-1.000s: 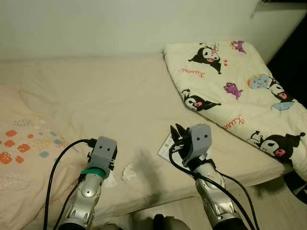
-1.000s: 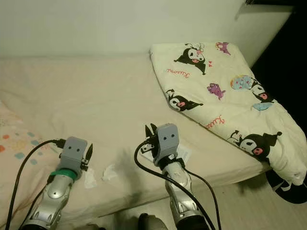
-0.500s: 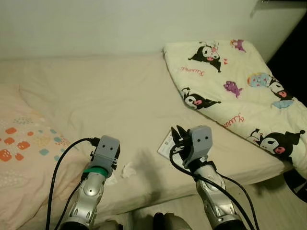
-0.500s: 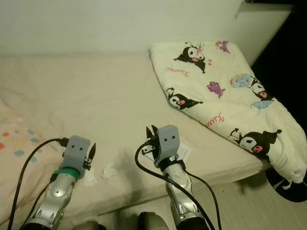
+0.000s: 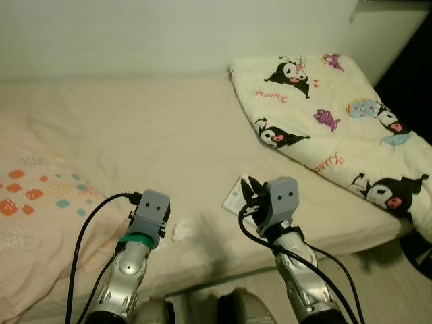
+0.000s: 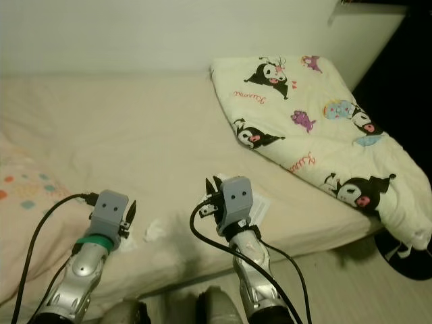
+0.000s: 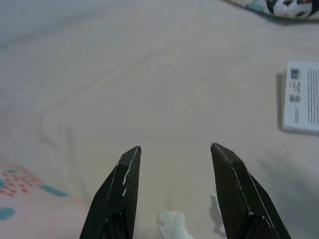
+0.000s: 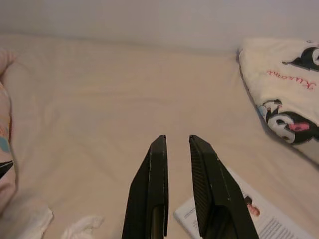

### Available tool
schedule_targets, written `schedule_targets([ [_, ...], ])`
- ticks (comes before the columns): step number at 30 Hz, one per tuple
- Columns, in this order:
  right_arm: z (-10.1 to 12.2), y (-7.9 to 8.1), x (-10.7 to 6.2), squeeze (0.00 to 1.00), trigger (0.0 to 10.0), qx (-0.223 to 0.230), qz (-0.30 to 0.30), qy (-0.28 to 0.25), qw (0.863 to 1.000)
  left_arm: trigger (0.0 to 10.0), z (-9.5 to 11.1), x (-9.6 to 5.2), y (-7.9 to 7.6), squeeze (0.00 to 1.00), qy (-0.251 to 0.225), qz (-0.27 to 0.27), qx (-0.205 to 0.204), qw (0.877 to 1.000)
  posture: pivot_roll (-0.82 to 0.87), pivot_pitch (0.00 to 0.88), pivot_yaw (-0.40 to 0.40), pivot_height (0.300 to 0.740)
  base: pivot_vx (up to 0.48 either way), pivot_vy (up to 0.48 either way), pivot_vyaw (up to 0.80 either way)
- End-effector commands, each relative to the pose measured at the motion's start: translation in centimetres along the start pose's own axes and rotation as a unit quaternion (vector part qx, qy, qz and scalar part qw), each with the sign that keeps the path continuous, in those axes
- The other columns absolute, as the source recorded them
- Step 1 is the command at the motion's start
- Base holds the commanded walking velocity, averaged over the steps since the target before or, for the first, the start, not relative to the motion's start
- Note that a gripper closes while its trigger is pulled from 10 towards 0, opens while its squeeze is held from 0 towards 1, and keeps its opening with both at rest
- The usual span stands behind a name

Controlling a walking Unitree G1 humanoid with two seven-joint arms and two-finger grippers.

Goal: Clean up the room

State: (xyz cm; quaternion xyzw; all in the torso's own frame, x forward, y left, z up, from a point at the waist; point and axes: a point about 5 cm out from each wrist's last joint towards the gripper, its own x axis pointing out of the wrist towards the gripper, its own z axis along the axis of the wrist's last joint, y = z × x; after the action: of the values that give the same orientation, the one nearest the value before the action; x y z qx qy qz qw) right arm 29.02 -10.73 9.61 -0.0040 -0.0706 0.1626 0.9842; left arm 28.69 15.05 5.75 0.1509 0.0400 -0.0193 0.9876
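2 crumpled tissues (image 5: pixel 181 231) lie on the bed (image 5: pixel 135 142) near its front edge, just beside the left end effector (image 7: pixel 174 152), whose fingers stand apart above them; a printed book (image 7: pixel 301 97) rests flat by the right end effector (image 8: pixel 175 142), whose fingers are nearly together and hold nothing. The likely trouble is the soft sheet: a pinch at a tissue could gather bedding instead, and the flat book offers only a low raised edge, so the fingers may slide it toward the cartoon-print blanket (image 5: pixel 331 115) rather than lift it.
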Motion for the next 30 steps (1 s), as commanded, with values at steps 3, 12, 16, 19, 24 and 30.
schedule_targets([
  [3, -0.5, -0.1, -0.3, 0.0, 10.0, 0.002, -0.007, 0.013, 1.0, 10.0, -0.5, -0.3, -0.4, 0.0, 0.012, -0.01, 0.003, 1.0, -0.03, 0.123, -0.024, 0.632, 0.0, 0.0, 0.0],
  [12, -0.5, -0.1, -0.5, 0.0, 10.0, 0.002, -0.01, 0.014, 1.0, 10.0, -0.4, -0.3, -0.6, 0.0, 0.012, -0.014, 0.005, 1.0, -0.03, 0.127, -0.018, 0.632, 0.0, 0.0, 0.0],
  [16, -0.6, -0.1, -0.5, 0.0, 10.0, 0.003, -0.011, 0.014, 1.0, 10.0, -0.4, -0.3, -0.6, 0.0, 0.012, -0.014, 0.006, 1.0, -0.03, 0.127, -0.017, 0.632, 0.0, 0.0, 0.0],
  [19, -0.6, -0.1, -0.5, 0.0, 10.0, 0.003, -0.011, 0.014, 1.0, 10.0, -0.4, -0.3, -0.6, 0.0, 0.012, -0.016, 0.006, 1.0, -0.03, 0.127, -0.017, 0.632, 0.0, 0.0, 0.0],
  [24, -0.5, 0.0, -0.6, 0.0, 10.0, 0.002, -0.01, 0.013, 1.0, 10.0, -0.6, -0.2, -1.0, 0.0, 0.018, -0.02, 0.009, 1.0, -0.04, 0.136, -0.013, 0.632, 0.0, 0.0, 0.0],
  [30, -0.3, 0.2, -0.7, 0.0, 10.0, 0.003, -0.008, 0.011, 1.0, 10.0, -1.8, 0.2, -1.3, 0.0, 0.062, -0.019, 0.038, 0.997, -0.05, 0.174, -0.009, 0.632, 0.0, 0.0, 0.0],
])
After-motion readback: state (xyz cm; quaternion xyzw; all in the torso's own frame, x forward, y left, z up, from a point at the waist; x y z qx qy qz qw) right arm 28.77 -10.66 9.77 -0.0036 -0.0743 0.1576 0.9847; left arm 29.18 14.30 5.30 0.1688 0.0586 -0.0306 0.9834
